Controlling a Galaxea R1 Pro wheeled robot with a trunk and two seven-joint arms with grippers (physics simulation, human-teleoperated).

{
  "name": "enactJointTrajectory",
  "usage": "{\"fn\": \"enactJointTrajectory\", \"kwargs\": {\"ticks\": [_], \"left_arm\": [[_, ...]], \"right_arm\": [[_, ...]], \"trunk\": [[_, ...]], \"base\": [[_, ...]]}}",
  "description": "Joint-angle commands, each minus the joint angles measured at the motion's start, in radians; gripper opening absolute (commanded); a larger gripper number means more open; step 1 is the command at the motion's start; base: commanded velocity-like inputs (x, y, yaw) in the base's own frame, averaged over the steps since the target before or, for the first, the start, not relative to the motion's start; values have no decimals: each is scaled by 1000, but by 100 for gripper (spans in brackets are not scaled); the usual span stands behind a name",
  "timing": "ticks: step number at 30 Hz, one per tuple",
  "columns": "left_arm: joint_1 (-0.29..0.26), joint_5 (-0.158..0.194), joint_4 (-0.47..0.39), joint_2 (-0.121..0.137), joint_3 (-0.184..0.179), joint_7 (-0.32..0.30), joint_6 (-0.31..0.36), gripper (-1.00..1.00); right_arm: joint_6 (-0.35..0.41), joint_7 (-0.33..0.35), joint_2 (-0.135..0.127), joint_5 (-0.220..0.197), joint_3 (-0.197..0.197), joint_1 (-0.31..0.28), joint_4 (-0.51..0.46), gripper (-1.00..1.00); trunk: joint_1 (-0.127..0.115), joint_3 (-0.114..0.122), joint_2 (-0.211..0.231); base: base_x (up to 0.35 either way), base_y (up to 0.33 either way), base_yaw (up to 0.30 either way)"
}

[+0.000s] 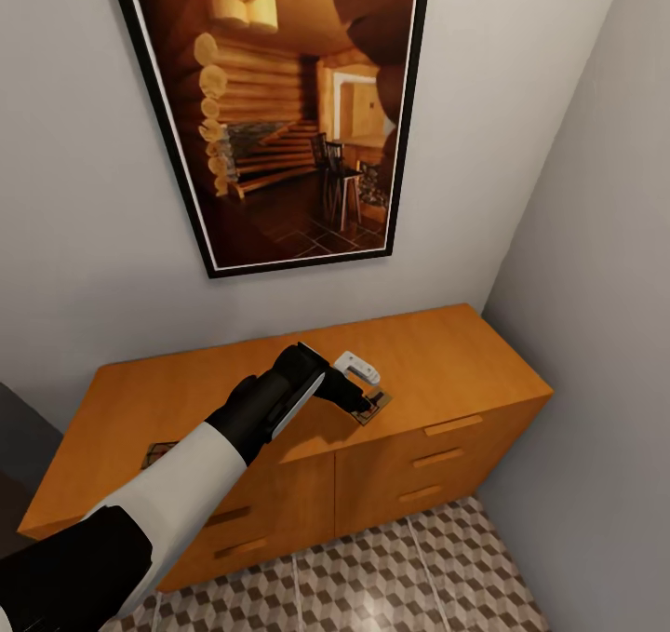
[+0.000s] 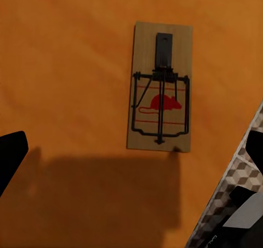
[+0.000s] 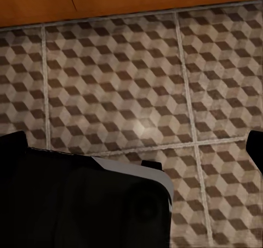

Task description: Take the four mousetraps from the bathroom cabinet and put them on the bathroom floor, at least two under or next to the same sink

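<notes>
Our left gripper hangs wide open, empty, above 1 mousetrap near the cabinet's front edge — a crooked descent could nudge it off onto the bathroom floor. Our right gripper looks open — holding nothing.

Left arm reaching across the orange-brown cabinet, pincer poised over a mousetrap near its front edge. Second mousetrap left of the arm; framed cabin picture above, cube-patterned bathroom floor below.
</notes>
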Motion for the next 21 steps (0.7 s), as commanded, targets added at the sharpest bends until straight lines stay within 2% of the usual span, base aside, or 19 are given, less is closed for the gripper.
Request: {"fn": "enactJointTrajectory", "kwargs": {"ticks": [1, 6, 11, 21], "left_arm": [[-1, 10, 0, 0, -1, 5, 5, 100], [-1, 10, 0, 0, -1, 5, 5, 100], [-1, 10, 0, 0, -2, 5, 5, 100], [-1, 10, 0, 0, -2, 5, 5, 100]], "right_arm": [[13, -3, -1, -9, 9, -1, 1, 100], [141, -2, -4, -10, 8, -1, 0, 100], [212, -3, -6, -10, 8, -1, -1, 100], [242, -3, -6, -10, 8, -1, 0, 100]], "trunk": [[1, -2, -2], [1, -2, -2], [1, -2, -2], [1, -2, -2]], "base": [[0, 0, 0], [0, 0, 0], [0, 0, 0], [0, 0, 0]]}}
